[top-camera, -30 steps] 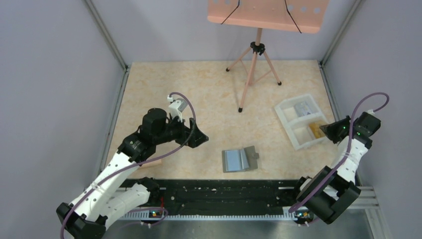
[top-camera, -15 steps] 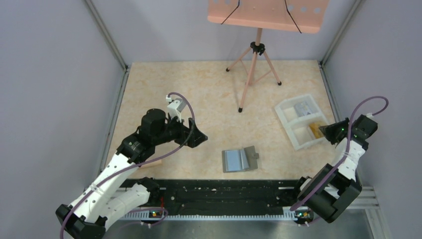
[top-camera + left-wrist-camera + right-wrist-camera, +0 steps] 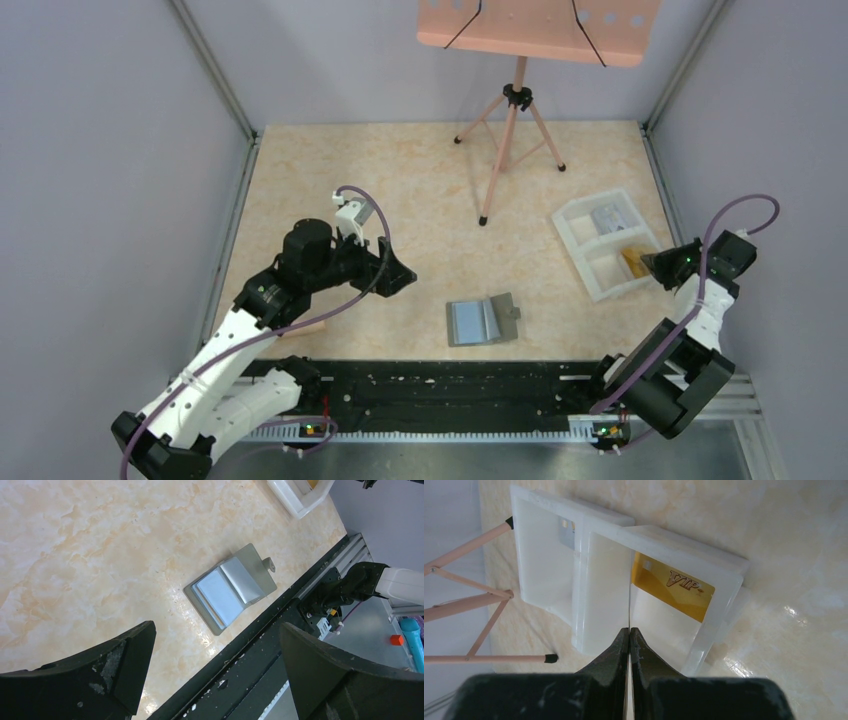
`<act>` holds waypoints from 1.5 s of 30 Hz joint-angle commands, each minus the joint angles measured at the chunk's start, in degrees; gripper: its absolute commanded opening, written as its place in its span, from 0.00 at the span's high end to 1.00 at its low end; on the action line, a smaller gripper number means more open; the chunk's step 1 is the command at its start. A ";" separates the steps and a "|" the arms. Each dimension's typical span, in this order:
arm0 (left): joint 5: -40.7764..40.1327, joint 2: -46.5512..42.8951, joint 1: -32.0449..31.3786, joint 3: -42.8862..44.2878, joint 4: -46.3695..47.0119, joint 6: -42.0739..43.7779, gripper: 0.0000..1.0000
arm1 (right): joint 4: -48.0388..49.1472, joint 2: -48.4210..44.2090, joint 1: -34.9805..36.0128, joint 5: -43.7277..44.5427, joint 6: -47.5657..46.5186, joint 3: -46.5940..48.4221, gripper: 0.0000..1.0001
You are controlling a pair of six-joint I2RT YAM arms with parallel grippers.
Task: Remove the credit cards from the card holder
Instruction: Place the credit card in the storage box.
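The card holder (image 3: pixel 482 320) lies open on the table near the front edge, its pale blue-grey pockets up; it also shows in the left wrist view (image 3: pixel 230 587). My left gripper (image 3: pixel 402 275) is open and empty, above the table to the holder's left. My right gripper (image 3: pixel 652 263) hovers over the near end of the white tray (image 3: pixel 573 217) and is shut on a thin card (image 3: pixel 629 600) seen edge-on. A yellow card (image 3: pixel 672 586) lies in the tray's near compartment and a grey card (image 3: pixel 566 532) in the far one.
A pink tripod stand (image 3: pixel 508 120) with a board stands at the back centre. A black rail (image 3: pixel 450 385) runs along the table's near edge. Grey walls close in on the left, right and back. A small wooden piece (image 3: pixel 308 327) lies under the left arm.
The right arm has shifted slightly, its wrist sinking a little toward the tray. The left arm and the card holder have not moved.
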 commanded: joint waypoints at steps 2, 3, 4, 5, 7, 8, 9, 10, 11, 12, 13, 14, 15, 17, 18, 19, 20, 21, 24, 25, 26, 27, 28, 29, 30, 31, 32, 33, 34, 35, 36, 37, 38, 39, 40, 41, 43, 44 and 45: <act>-0.76 -0.89 0.24 1.37 0.65 0.67 0.01 | 3.28 0.95 -0.59 1.04 0.21 0.06 0.99; -0.80 -0.90 0.22 1.40 0.57 0.67 0.01 | 3.51 1.12 -0.59 0.96 0.22 0.02 0.99; -0.81 -0.91 0.29 1.43 0.55 0.67 0.01 | 3.77 1.18 -0.59 1.06 0.37 -0.17 0.99; -0.81 -0.89 0.27 1.40 0.58 0.67 0.01 | 4.06 1.33 -0.59 1.25 0.50 -0.36 0.99; -0.93 -1.02 0.23 1.39 0.50 0.67 0.01 | 4.36 1.80 -0.54 1.38 0.59 -0.49 0.98; -1.04 -1.14 0.25 1.44 0.52 0.67 0.01 | 4.40 2.14 -0.58 1.34 0.60 -0.42 0.98; -1.25 -1.20 0.22 1.42 0.45 0.67 0.01 | 4.39 2.44 -0.59 1.24 0.50 -0.40 0.97; -1.46 -1.32 0.26 1.37 0.42 0.67 0.01 | 4.39 2.62 -0.59 1.27 0.52 -0.33 0.95; -1.87 -1.50 0.24 1.41 0.40 0.35 0.01 | 4.43 2.72 -0.59 1.37 0.53 -0.32 0.94; -2.16 -1.61 0.24 1.40 0.35 0.28 0.01 | 4.47 2.67 -0.59 1.56 0.52 -0.31 0.93; -2.25 -1.72 0.22 1.37 0.32 0.32 0.01 | 4.55 2.65 -0.59 1.65 0.51 -0.31 0.93; -2.28 -1.80 0.24 1.39 0.40 0.32 0.01 | 4.57 2.65 -0.59 1.88 0.39 -0.31 0.92; -2.30 -1.88 0.27 1.41 0.38 0.32 0.01 | 4.63 2.65 -0.59 1.94 0.42 -0.31 0.92; -2.28 -1.88 0.28 1.39 0.42 0.32 0.01 | 4.66 2.91 -0.59 1.86 0.28 -0.31 0.92; -2.30 -1.98 0.25 1.37 0.41 0.32 0.01 | 4.65 3.00 -0.59 1.85 0.23 -0.29 0.91; -2.34 -1.96 0.22 1.37 0.48 0.32 0.01 | 4.65 3.03 -0.59 1.92 0.12 -0.27 0.91; -2.34 -2.00 0.22 1.36 0.44 0.30 0.01 | 4.65 3.04 -0.59 1.97 0.13 -0.27 0.90; -2.46 -1.98 0.26 1.38 0.47 0.32 0.01 | 4.66 3.06 -0.59 2.14 0.12 -0.17 0.89; -2.56 -2.05 0.25 1.44 0.43 0.32 0.01 | 4.53 2.88 -0.59 2.34 0.14 -0.02 0.87; -2.55 -2.11 0.30 1.37 0.47 0.32 0.01 | 4.22 2.82 -0.58 2.51 0.13 0.14 0.87; -2.56 -2.09 0.24 1.38 0.43 0.32 0.01 | 3.83 2.70 -0.56 2.85 0.17 0.35 0.87; -2.61 -2.07 0.26 1.38 0.37 0.32 0.01 | 3.51 2.56 -0.58 3.17 0.18 0.53 0.86; -2.57 -2.05 0.22 1.39 0.39 0.32 0.01 | 3.20 2.35 -0.59 3.66 0.22 0.75 0.84; -2.56 -2.00 0.25 1.41 0.38 0.32 0.01 | 2.83 2.24 -0.59 4.15 0.10 1.01 0.83; -2.56 -2.07 0.26 1.38 0.40 0.32 0.01 | 2.29 2.09 -0.59 4.62 -0.01 1.36 0.82; -2.64 -2.06 0.22 1.39 0.41 0.32 0.01 | 1.77 1.79 -0.59 5.12 -0.09 1.76 0.81; -2.72 -2.13 0.26 1.31 0.36 0.32 0.01 | 1.21 1.63 -0.59 5.56 -0.13 2.17 0.80; -2.74 -2.16 0.22 1.31 0.35 0.32 0.01 | 0.62 1.49 -0.59 6.00 -0.32 2.75 0.79; -2.82 -2.12 0.24 1.33 0.39 0.32 0.01 | -0.12 1.28 -0.59 6.65 -0.45 3.42 0.79; -2.85 -2.21 0.27 1.30 0.38 0.32 0.01 | -0.96 1.04 -0.59 7.26 -0.50 4.10 0.78; -2.86 -2.24 0.22 1.30 0.34 0.32 0.01 | -1.80 0.80 -0.59 7.96 -0.50 4.82 0.79; -2.98 -2.21 0.24 1.30 0.30 0.33 0.01 | -2.70 0.47 -0.59 8.72 -0.51 5.54 0.78; -3.00 -2.26 0.23 1.36 0.32 0.40 0.01 | -3.41 0.18 -0.59 9.13 -0.52 6.56 0.78; -3.08 -2.25 0.22 1.35 0.32 0.41 0.01 | -3.96 -0.10 -0.59 9.26 -0.56 7.28 0.78; -3.21 -2.25 0.26 1.29 0.26 0.41 0.01 | -4.41 -0.33 -0.59 9.28 -0.56 7.92 0.78; -3.33 -2.27 0.26 1.34 0.34 0.41 0.01 | -4.84 -0.47 -0.59 9.06 -0.54 8.61 0.78; -3.48 -2.35 0.30 1.35 0.19 0.48 0.01 | -5.53 -0.91 -0.59 8.30 -0.28 9.79 0.78; -3.57 -2.48 0.30 1.37 0.12 0.62 0.01 | -5.81 -1.17 -0.59 7.39 -0.16 10.33 0.78; -3.96 -2.58 0.38 1.33 0.10 0.71 0.01 | -5.95 -1.63 -0.59 6.34 0.10 10.77 0.78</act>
